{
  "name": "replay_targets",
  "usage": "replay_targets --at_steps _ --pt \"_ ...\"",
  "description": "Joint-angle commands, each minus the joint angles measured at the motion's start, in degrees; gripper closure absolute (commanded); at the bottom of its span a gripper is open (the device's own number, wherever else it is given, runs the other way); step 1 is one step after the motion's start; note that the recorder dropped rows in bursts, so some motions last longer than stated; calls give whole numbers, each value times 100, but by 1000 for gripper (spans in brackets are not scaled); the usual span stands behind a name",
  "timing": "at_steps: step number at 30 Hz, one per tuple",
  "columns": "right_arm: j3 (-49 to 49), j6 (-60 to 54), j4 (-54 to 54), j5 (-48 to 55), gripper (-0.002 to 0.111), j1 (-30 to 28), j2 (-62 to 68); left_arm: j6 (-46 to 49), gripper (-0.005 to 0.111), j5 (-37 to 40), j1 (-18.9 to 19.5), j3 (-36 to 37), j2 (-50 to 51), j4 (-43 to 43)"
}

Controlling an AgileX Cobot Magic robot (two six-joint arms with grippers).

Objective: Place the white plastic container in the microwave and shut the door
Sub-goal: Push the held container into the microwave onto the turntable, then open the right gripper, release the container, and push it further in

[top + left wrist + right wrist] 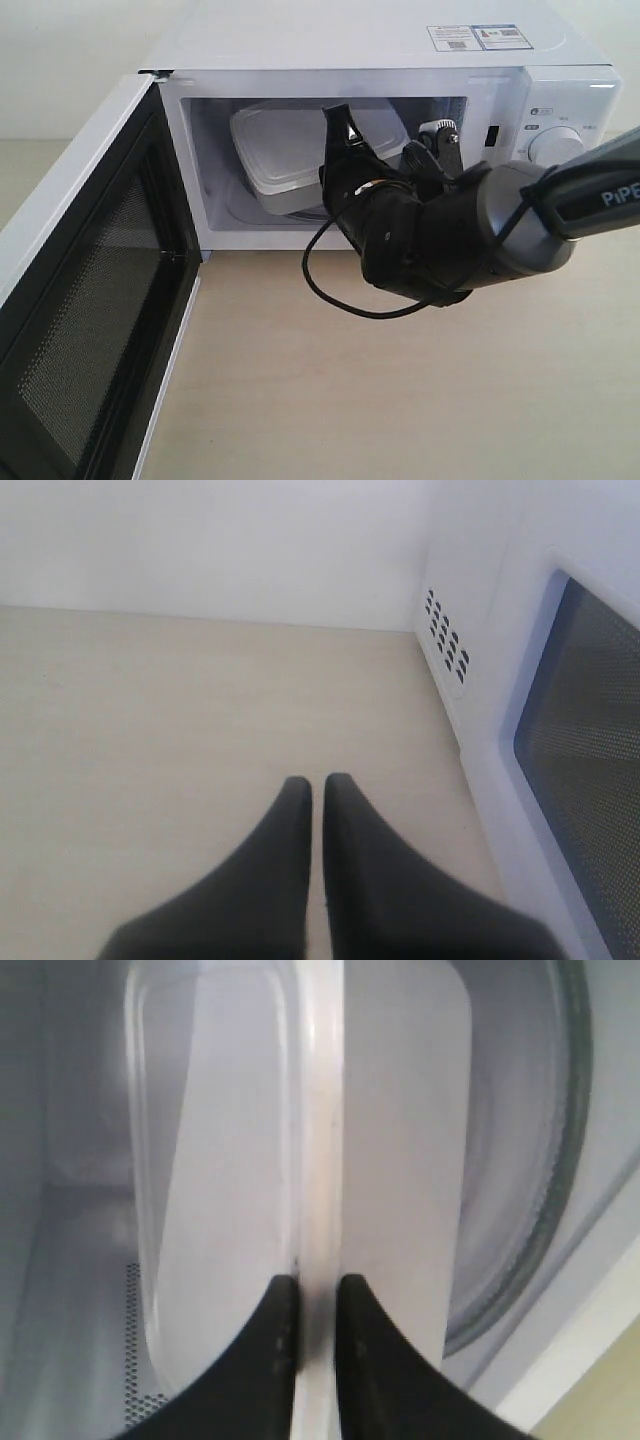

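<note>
Your right gripper (345, 135) reaches into the open cavity of the white boxy microwave (350, 45), and its black fingers (275, 1340) pinch the raised rim of the rectangular, translucent white plastic container (285, 150) with rounded corners. In the right wrist view the gripper (310, 1285) has that rim running straight up between its two fingertips, one on either side of it. The white plastic container (215, 1160) is well inside the cavity, towards its left half in the exterior view, and it sits tilted rather than level, with its flat lid turned partly towards the opening. The round glass turntable (520, 1160) lies beneath it; you cannot tell from these views whether the box touches the glass. The white door (70, 300) with its dark mesh window and black inner frame stands swung wide open to the left. A thin black cable (320, 280) loops down from the right wrist above the pale wooden bench (350, 400). Your left gripper (317, 785) is over bare bench with its fingers pressed together and nothing between them, near the microwave's white side wall with its cluster of small vent holes (447, 645) and just beside the door's mesh window (590, 760).
</note>
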Motion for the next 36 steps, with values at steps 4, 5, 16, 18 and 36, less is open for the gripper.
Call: replay_targets --at_steps 4,5,16,18,36 --pt "-61 -85 -51 -147 108 -38 41 -45 102 16 23 22 -11 -3" --pt "-61 -99 -51 -147 108 -38 41 -45 102 16 23 22 -11 -3" --pt "-61 -99 -131 -143 54 -38 41 -45 102 16 23 22 -11 -3" --pt "-61 -109 -131 -70 53 -38 41 -45 102 16 23 22 -11 -3" --pt "1032 -3988 -776 530 53 304 -1078 -45 102 16 23 22 -11 -3"
